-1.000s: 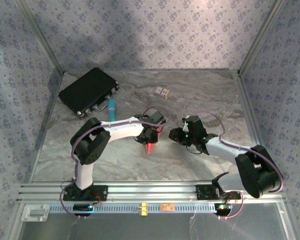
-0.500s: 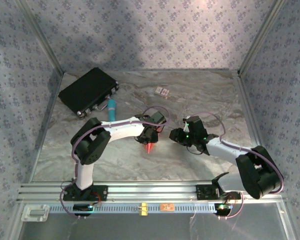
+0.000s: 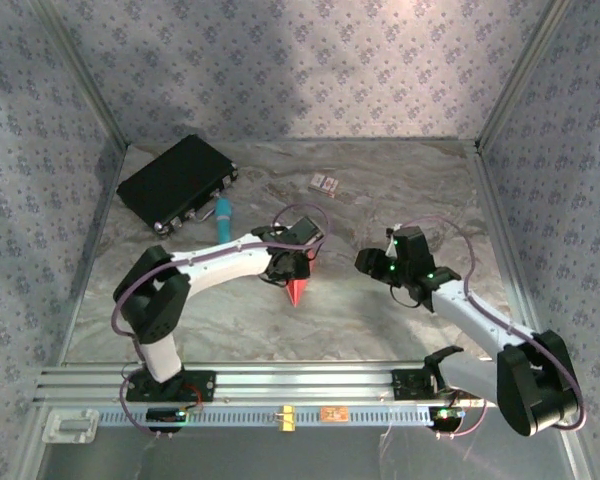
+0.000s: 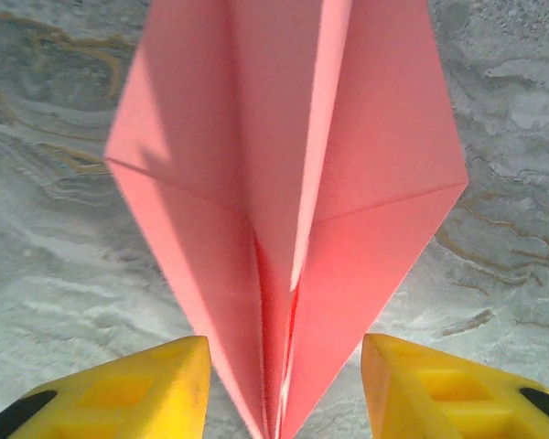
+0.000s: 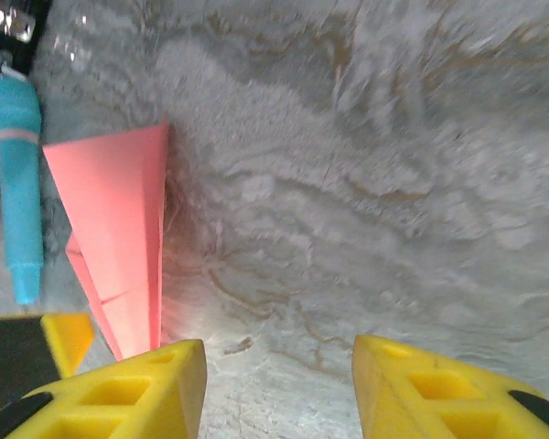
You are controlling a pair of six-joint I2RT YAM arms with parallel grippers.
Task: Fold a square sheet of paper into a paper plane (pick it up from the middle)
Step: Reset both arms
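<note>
Left gripper (image 4: 282, 389): open partway, holding nothing. Its yellow fingers (image 4: 156, 384) stand on either side of the paper plane's narrow end, with bare table showing in both gaps.
Paper plane (image 4: 284, 183): lies flat on the marble table (image 3: 400, 200), a little left of centre. It is folded to a slim dart with a centre crease, and its pointed tip reaches toward the near edge from under the left gripper.
Right gripper (image 5: 279, 375): partly open and empty, over bare table to the right of the plane and clear of it.
Nearby things: the teal marker (image 3: 223, 212) lies to the far left of the plane, just beside the black case (image 3: 177, 180). A small patterned card (image 3: 324, 182) sits farther back, well apart.
Step in hand: the folding looks done, so this reads as letting go of the finished plane and pulling clear.
Doing it well: lift the left gripper straight up with both fingers held off the paper, so that neither catches a wing or drags the dart sideways. Move the arm aside only once it is above the crease. Keep the right arm away to the right.
Risk: thin paper may cling to a finger pad and lift with it, or the crease may spring open.
</note>
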